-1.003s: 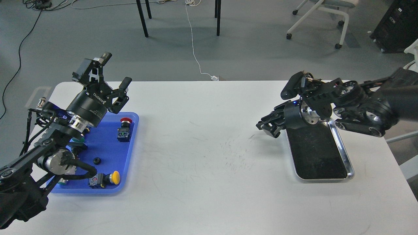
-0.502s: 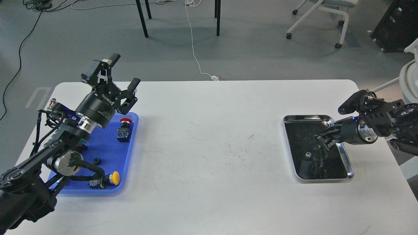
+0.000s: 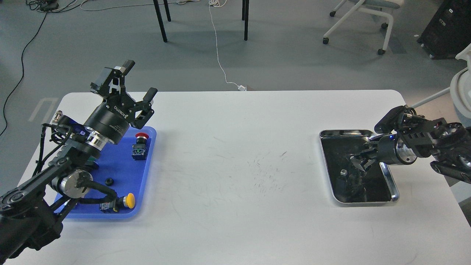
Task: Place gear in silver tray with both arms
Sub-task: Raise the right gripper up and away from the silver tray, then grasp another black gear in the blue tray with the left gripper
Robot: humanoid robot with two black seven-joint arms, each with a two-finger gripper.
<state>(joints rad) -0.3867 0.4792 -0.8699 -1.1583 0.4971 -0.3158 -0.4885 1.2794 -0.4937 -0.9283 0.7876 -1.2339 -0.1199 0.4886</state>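
On the blue tray [image 3: 147, 173] at table left, the gear [image 3: 108, 181] lies below the spread left gripper [image 3: 138, 90], well apart from the silver tray [image 3: 395, 191], where the right gripper [image 3: 356, 161] hovers, its finger state indiscernible.

Silver tray [image 3: 392, 182], right end of white bench [image 3: 235, 176]: only reflections on its dark floor; right claw [image 3: 357, 159] low over it, spread unclear. Far left of tray: blue tray [image 3: 121, 173], left claw [image 3: 138, 86] raised, fingers apart.
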